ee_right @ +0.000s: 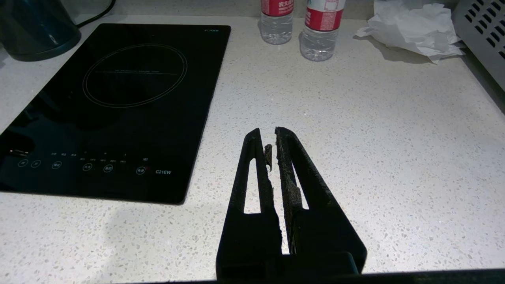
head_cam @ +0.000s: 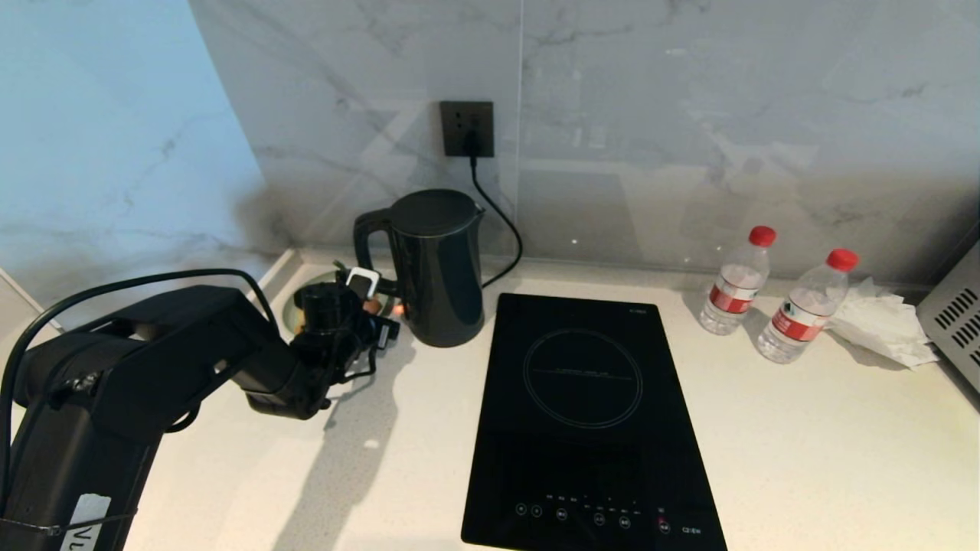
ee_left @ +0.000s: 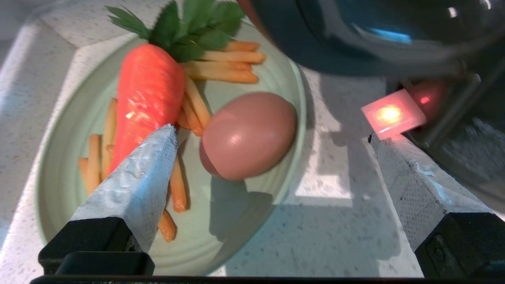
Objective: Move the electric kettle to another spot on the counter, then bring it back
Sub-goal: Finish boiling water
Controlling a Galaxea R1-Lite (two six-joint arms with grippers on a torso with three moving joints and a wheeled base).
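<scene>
The left end effector (ee_left: 272, 138) is hovering spread beside the electric kettle (head_cam: 436, 264); its wrist view is revealing a plate (ee_left: 63, 157) of toy food. The right end effector (ee_right: 273, 138) is hanging pressed together above the tabletop (ee_right: 375, 138).

Electric kettle (head_cam: 438, 268) was set on the counter (head_cam: 804, 451) at the back, just left of the hob panel (head_cam: 589, 421), w/ wall socket (head_cam: 466, 128) behind it. Left gripper (head_cam: 367, 310) was held beside the kettle's handle side, over a plate (ee_left: 252, 221) w/ carrot (ee_left: 148, 96) and egg (ee_left: 248, 136) in it. Two bottles (head_cam: 739, 282) and tissue (head_cam: 880, 321) were placed right of the hob.
</scene>
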